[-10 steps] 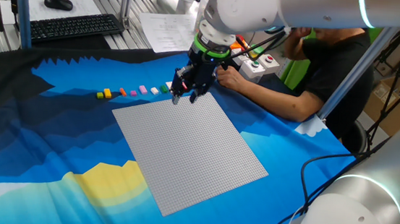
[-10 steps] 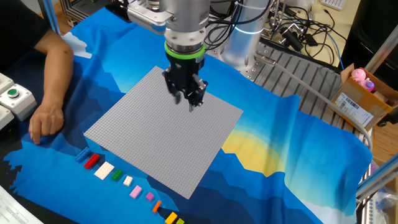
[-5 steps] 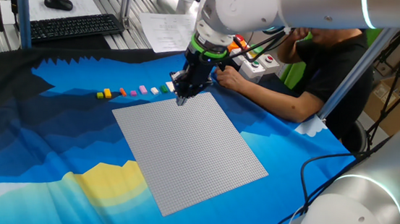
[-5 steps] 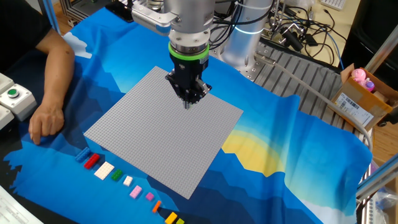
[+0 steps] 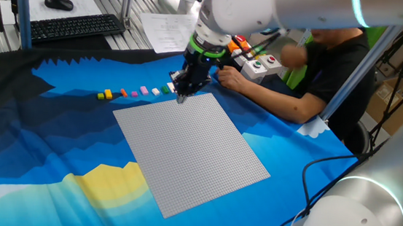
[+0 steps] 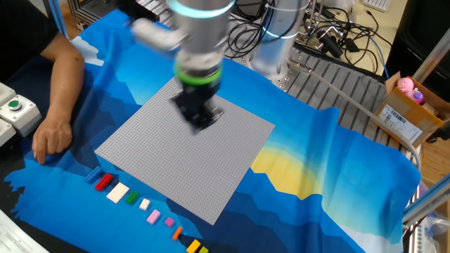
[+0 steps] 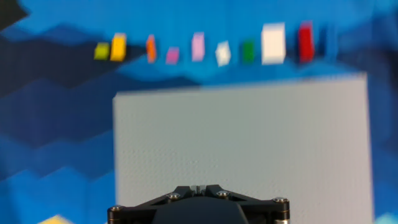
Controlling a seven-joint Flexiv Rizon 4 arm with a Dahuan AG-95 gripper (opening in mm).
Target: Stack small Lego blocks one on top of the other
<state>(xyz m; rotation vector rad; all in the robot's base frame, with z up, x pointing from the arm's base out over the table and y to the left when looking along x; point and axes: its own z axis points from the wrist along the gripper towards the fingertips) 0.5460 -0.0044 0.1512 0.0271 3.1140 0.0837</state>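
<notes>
While the large white robot arm [image 5: 269, 5] leans over the table from above, the blue cloth printed with dark, pale and yellow mountain shapes [image 5: 51, 158] covers nearly the whole work surface, and the big square grey studded baseplate [image 5: 191, 150] lies flat in the middle of it. A person in a dark shirt [image 5: 330, 62] sits at the far side in one fixed view, one hand resting on the cloth [image 6: 50, 140] near a white box with a green button [image 6: 15, 109]. A black keyboard [image 5: 74, 27] and mouse sit on the metal bench behind, and cables trail over a slatted metal top [image 6: 330, 77] in the other fixed view.

The black two-finger gripper [image 5: 183, 95] hangs over the baseplate, well inside the edge nearest the bricks, its fingers drawn together with nothing between them; in the other fixed view it is blurred.

The small Lego blocks [image 6: 144, 205] lie in a single row on the cloth just beside that edge, apart from the gripper and untouched. The hand view [image 7: 198, 47] shows them beyond the plate: green and yellow at one end, then orange, two pink, white, green, a larger white, red and blue. None is stacked on another.
</notes>
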